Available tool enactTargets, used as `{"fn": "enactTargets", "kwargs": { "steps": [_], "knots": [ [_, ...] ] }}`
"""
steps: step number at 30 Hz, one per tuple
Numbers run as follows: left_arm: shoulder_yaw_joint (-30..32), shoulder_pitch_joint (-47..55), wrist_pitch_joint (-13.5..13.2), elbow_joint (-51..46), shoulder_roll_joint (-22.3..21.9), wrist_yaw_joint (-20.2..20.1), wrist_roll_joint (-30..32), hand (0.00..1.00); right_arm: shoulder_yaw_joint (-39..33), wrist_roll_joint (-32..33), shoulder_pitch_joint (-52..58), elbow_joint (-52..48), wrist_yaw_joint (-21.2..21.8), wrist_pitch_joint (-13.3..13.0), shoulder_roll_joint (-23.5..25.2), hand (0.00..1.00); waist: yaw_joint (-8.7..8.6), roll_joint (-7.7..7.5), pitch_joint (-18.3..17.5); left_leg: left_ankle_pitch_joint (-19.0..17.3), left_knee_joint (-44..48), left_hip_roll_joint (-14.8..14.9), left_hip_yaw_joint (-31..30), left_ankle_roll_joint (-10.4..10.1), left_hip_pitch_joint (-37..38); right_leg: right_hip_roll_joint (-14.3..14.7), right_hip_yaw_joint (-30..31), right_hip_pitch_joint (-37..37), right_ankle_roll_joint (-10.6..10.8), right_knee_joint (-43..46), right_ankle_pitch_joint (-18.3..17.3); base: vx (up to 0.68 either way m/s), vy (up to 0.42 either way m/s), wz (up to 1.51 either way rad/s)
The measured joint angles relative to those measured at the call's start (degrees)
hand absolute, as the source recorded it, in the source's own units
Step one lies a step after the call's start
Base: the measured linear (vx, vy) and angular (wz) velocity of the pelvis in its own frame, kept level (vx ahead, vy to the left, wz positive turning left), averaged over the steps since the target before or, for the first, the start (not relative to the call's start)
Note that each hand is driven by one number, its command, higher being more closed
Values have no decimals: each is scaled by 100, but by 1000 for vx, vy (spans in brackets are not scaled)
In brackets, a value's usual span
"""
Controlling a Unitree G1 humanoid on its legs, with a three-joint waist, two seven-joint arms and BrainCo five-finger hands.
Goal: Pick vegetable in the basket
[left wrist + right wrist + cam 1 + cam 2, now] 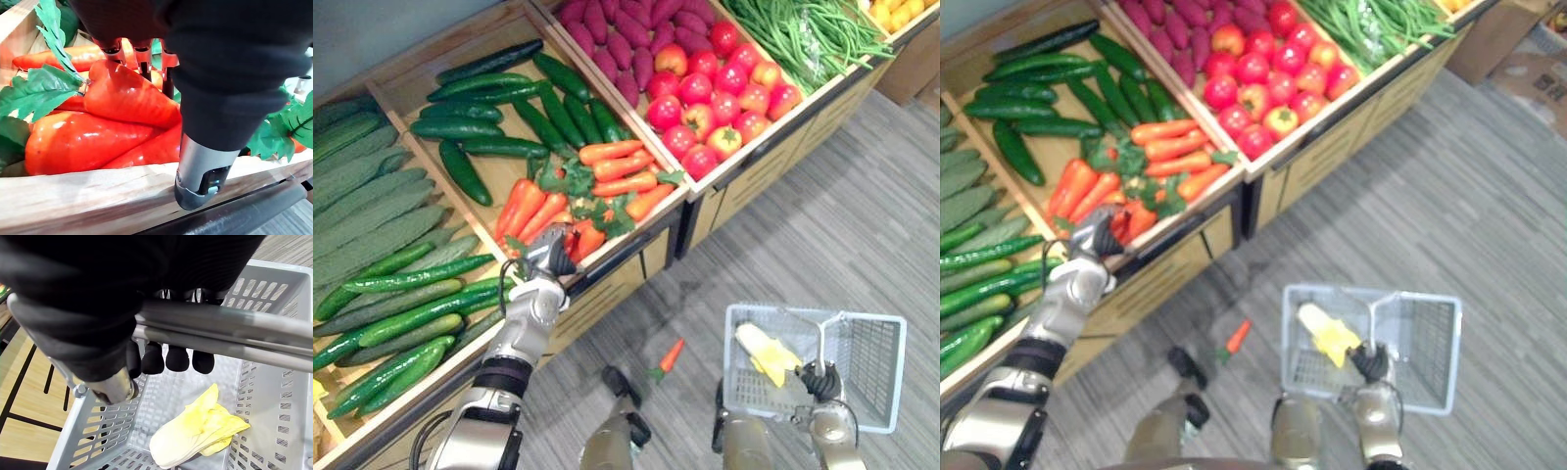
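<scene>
Orange carrots (607, 181) with green tops fill the front part of a wooden bin. My left hand (548, 257) is at that bin's front rim. In the left wrist view its fingers (142, 54) reach over a fat carrot (127, 95), while the thumb (200, 171) stands apart over the wooden rim (73, 196), gripping nothing. Low on the right, my right hand (820, 380) is curled round the metal handle (234, 333) of a pale grey plastic basket (891, 372). A yellow leafy vegetable (195, 431) lies inside it.
One carrot (670, 357) lies on the grey floor between the shelf and the basket. Dark cucumbers lie behind the carrots in the same bin. Other bins hold long pale green cucumbers (382, 245), purple sweet potatoes (617, 44), red tomatoes (715, 93) and green beans (803, 34).
</scene>
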Motion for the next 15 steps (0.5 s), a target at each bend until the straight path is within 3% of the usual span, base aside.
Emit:
{"fn": "enactTargets", "kwargs": {
  "steps": [10, 15],
  "knots": [
    [26, 25, -20, -35, 0, 34, -369, 100, 9, -10, 0, 2, 0, 0, 0, 100, 0, -5, 2, 2, 0, -2, 11, 3, 25, 4, 15, 30, 26, -21, 71, -1, -10, 0],
    [110, 22, -28, -142, 12, -145, -467, 100, 7, -10, 18, 1, 0, 0, 2, 100, -30, -35, 11, 26, 0, -18, -7, 36, 80, -7, -7, 104, 47, -40, 90, 0, 0, 1]
  ]
}}
